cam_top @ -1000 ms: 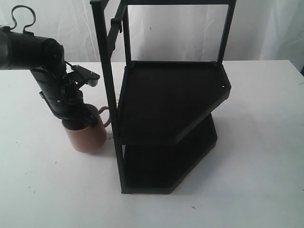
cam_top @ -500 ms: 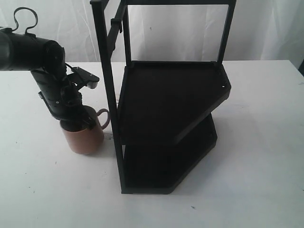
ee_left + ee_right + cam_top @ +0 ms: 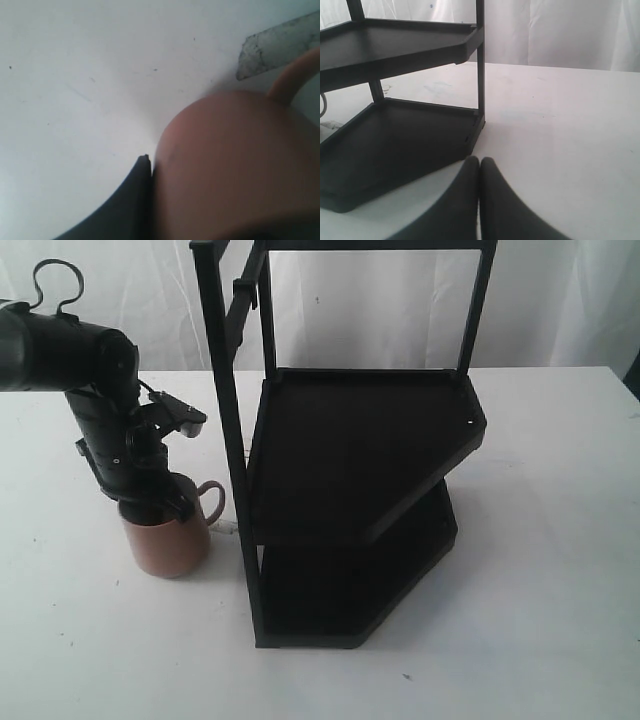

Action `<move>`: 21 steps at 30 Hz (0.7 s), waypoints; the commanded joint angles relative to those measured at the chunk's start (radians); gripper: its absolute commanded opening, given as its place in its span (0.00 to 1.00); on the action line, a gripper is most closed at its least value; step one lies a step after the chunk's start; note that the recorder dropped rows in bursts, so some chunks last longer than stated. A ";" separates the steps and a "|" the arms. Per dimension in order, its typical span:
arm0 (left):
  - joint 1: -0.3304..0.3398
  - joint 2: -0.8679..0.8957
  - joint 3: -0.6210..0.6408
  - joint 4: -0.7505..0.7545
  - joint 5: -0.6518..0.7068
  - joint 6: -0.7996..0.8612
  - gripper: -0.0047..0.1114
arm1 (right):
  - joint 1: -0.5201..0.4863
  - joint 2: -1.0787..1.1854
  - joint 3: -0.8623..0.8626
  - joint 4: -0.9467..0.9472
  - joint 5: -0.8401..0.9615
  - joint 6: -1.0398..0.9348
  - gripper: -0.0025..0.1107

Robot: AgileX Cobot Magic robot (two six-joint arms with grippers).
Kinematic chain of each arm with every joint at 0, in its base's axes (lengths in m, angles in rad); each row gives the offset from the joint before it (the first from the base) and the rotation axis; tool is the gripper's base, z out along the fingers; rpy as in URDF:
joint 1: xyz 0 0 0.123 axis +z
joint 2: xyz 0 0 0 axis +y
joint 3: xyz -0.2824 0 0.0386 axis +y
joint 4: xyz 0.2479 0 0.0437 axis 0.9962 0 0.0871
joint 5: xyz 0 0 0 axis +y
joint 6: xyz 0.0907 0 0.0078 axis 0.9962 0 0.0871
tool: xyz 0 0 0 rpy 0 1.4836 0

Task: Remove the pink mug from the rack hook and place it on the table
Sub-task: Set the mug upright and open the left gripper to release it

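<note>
The pink mug [image 3: 165,545] is upright just left of the rack [image 3: 360,455], handle towards the rack post. Its base is at or just above the white table [image 3: 540,570]; I cannot tell if it touches. My left gripper [image 3: 158,502] comes down onto the rim and is slightly open, astride the mug's wall. In the left wrist view one black finger [image 3: 135,200] is at the mug's [image 3: 235,165] outer wall; the other is hidden. The rack hook [image 3: 243,290] on the upper side bar is bare. My right gripper [image 3: 479,162] is shut and empty, low over the table [image 3: 570,125] beside the rack [image 3: 405,45].
The tall black two-shelf rack fills the middle of the table, both shelves bare. A small white object [image 3: 228,527] lies at the foot of its left post, close to the mug's handle. A white curtain [image 3: 560,300] hangs behind the table.
My left gripper has moved the mug a little lower and to the left, away from the rack post. The rack has stayed put.
</note>
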 commanded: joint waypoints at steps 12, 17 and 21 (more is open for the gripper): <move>0.003 -0.002 -0.002 0.005 0.004 -0.028 0.41 | -0.003 -0.006 0.005 -0.006 -0.011 -0.006 0.02; 0.003 -0.038 -0.002 0.005 -0.006 -0.028 0.42 | -0.003 -0.006 0.005 -0.006 -0.011 -0.006 0.02; 0.003 -0.047 -0.002 0.005 0.022 -0.028 0.42 | -0.003 -0.006 0.005 -0.006 -0.011 -0.006 0.02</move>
